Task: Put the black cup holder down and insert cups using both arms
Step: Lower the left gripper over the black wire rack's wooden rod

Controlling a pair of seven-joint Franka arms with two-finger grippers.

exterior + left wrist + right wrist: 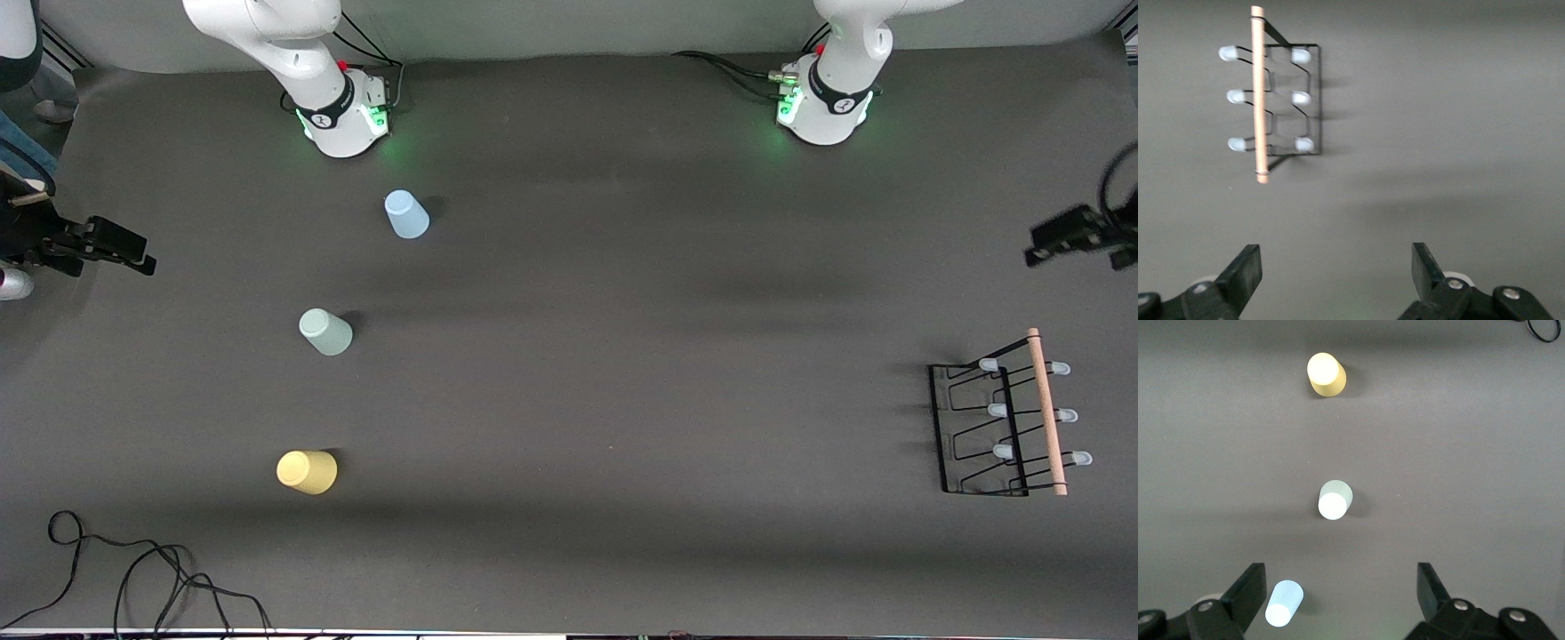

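The black cup holder (1000,427) stands on the table at the left arm's end, its wooden rod (1046,411) on top with pale-tipped pegs on both sides. It also shows in the left wrist view (1281,100). Three cups stand mouth down in a row toward the right arm's end: light blue (406,214) nearest the bases, pale green (325,332), and yellow (307,471) nearest the front camera. The right wrist view shows the light blue (1285,603), pale green (1334,500) and yellow (1326,373) cups. My left gripper (1053,238) (1337,267) is open and empty, high over the left arm's end. My right gripper (124,251) (1341,587) is open and empty, high over the right arm's end.
A loose black cable (133,569) lies by the table's front edge at the right arm's end. A person's legs and shoe (13,283) stand just off that end. The dark table surface (640,356) lies bare between the cups and the holder.
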